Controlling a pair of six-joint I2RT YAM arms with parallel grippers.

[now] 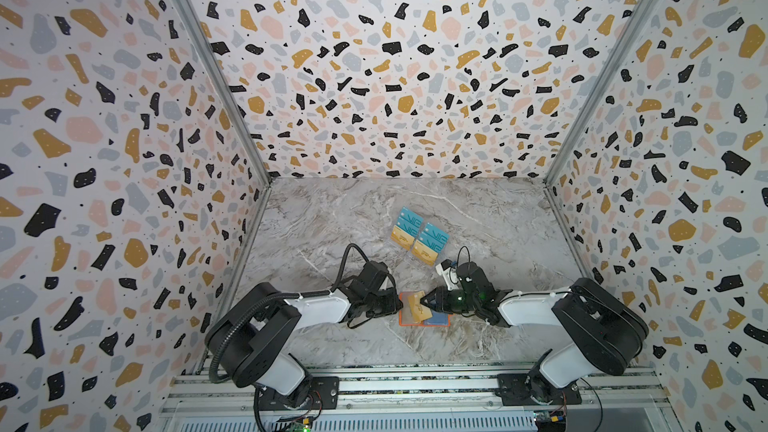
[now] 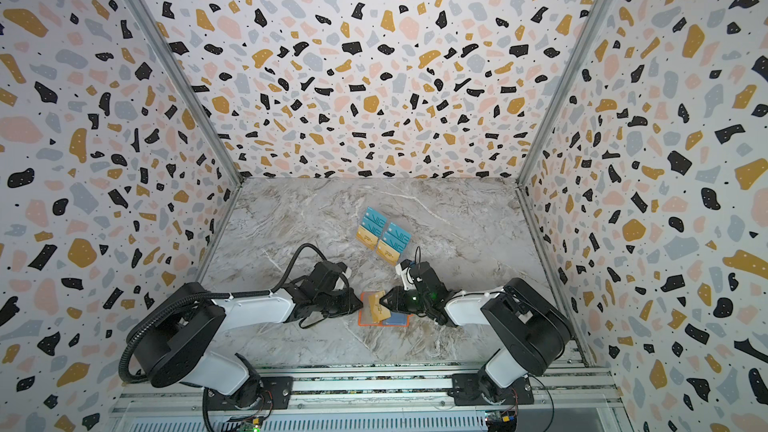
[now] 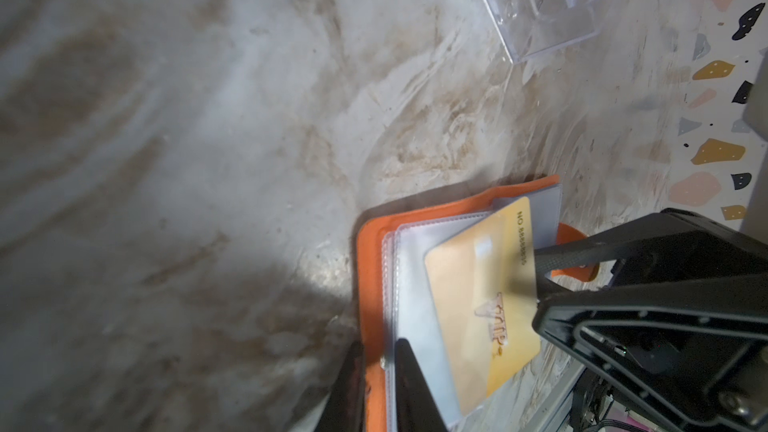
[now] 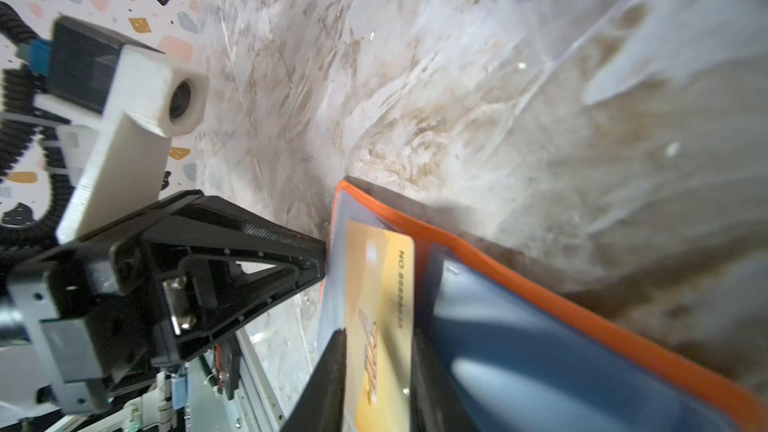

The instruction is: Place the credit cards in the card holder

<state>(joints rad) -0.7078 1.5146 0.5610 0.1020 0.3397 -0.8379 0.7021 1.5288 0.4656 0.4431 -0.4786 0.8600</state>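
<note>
The card (image 3: 478,305) lies tilted on the open holder (image 3: 370,284).
The left gripper (image 4: 320,263) pinches the holder's edge; facing it, the right gripper (image 3: 536,278) has its jaws slightly apart around the card's edge.

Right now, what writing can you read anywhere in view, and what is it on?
"VIP" - raised lettering on the gold card over the card holder.
"NO 8888..." - dark print along that card's edge; the last digits are blurred.
"VIP" - large letters on the teal cards in the clear stand.
Gold cards in the stand: print too small to read.
</note>
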